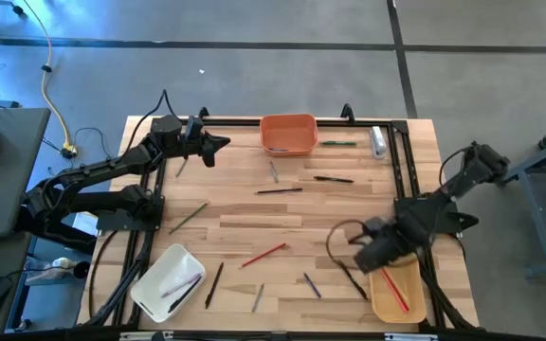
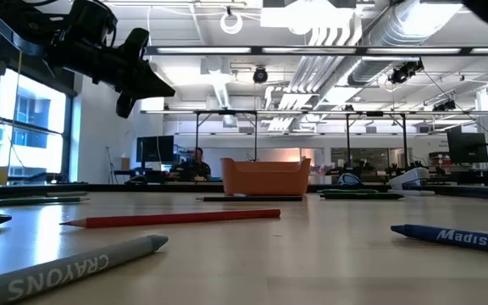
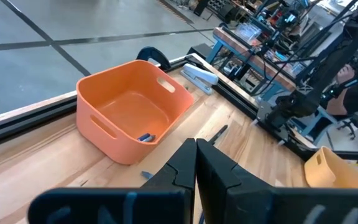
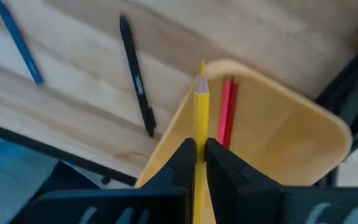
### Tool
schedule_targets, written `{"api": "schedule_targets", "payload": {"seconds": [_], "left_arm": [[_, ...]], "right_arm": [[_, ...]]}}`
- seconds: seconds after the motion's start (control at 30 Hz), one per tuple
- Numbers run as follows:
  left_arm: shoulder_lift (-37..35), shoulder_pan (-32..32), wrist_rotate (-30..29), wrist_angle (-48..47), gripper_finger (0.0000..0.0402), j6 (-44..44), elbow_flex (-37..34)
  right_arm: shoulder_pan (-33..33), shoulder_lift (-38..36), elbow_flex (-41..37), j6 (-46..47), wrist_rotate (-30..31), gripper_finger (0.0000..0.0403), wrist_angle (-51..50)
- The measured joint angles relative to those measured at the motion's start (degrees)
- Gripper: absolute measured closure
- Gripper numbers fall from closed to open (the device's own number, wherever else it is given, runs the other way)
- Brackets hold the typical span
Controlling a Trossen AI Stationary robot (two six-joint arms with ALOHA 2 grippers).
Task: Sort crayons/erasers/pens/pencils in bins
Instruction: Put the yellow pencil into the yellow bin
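black pen (image 4: 135, 73) lies beside tan bin (image 4: 291, 124), unobstructed.

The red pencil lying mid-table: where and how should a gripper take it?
Grip the red pencil at mid-length, coming straight down with the fingers across its shaft. It lies flat and slanted on bare wood, nothing touching it, so both sides are free.

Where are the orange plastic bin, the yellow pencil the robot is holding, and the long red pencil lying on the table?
Orange plastic bin (image 3: 114, 134), left wrist view, front outer wall.
Yellow pencil (image 4: 201, 118), right wrist view, mid-shaft above the right tool.
Long red pencil (image 2: 172, 219), low view, mid-shaft.
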Motion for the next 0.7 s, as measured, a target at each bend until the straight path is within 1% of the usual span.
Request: {"api": "schedule_targets", "payload": {"seconds": [0.17,0.3,0.47,0.57,0.7], "left_arm": [[0.0,0.0,0.0,0.0,0.0401,1.5,0.0],[0.0,0.0,0.0,0.0,0.0401,1.5,0.0],[0.0,0.0,0.0,0.0,0.0401,1.5,0.0],[0.0,0.0,0.0,0.0,0.0401,1.5,0.0],[0.0,0.0,0.5,-0.1,0.0402,1.9,0.0]], "right_arm": [[7.7,0.0,-4.5,5.2,0.3,0.0391,7.6],[11.6,0.0,-8.7,7.7,1.0,0.0391,11.5],[13.2,0.0,-14.9,7.7,1.2,0.0391,17.5],[13.2,0.0,-18.6,7.6,2.0,0.0391,22.8],[12.5,0.1,-21.1,7.4,2.1,0.0373,25.9]]}}
